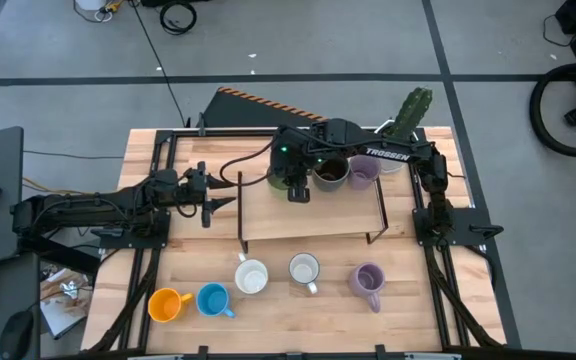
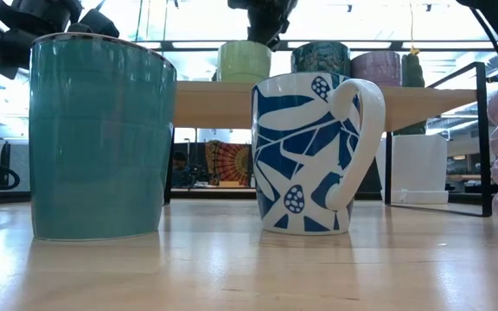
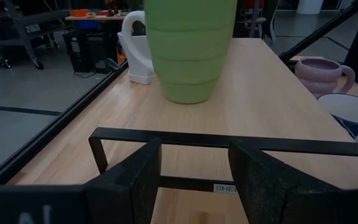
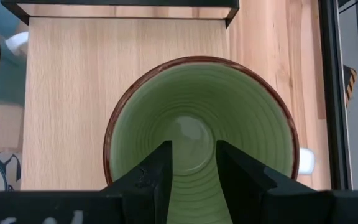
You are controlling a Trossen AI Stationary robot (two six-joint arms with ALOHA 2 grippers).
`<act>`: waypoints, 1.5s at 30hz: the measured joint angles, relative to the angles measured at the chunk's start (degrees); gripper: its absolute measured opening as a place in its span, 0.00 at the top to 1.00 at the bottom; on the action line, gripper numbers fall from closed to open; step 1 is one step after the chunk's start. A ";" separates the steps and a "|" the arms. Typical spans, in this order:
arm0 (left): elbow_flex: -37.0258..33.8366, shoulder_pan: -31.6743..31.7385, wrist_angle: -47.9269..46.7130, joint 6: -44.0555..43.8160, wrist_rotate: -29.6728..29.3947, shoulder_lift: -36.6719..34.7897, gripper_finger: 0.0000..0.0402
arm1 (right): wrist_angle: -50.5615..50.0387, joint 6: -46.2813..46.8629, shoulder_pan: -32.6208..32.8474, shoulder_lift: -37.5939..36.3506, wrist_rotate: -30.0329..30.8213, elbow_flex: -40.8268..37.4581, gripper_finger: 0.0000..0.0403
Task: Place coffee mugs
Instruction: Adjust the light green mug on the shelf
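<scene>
Three mugs stand in a row along the far edge of the raised shelf [image 1: 308,215]: green mug [image 1: 284,176], dark brown mug [image 1: 330,172], lavender mug [image 1: 364,171].

Five remain on the near table: orange mug [image 1: 167,304], blue mug [image 1: 213,300], teal mug, blue-and-white patterned mug and [image 1: 304,269], second lavender mug [image 1: 368,281].

Right gripper [image 4: 191,163] hangs directly over the green mug, fingers narrow, both tips over its open mouth; whether they pinch it, cannot tell.

Left gripper [image 3: 194,180] waits at the shelf's left end, fingers apart, holding nothing.

Judged under halfway.
</scene>
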 joint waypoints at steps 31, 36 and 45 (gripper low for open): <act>0.02 0.00 -0.49 -0.01 0.00 0.00 0.52 | 0.52 0.80 0.53 0.00 -0.06 0.00 0.68; 0.04 -0.02 -1.90 1.90 -0.96 -0.49 0.52 | -0.22 0.13 0.92 -0.28 2.08 2.27 0.68; 1.81 0.00 -14.40 2.67 -5.60 -7.70 0.52 | -3.35 -0.05 1.03 -0.44 2.58 3.56 0.68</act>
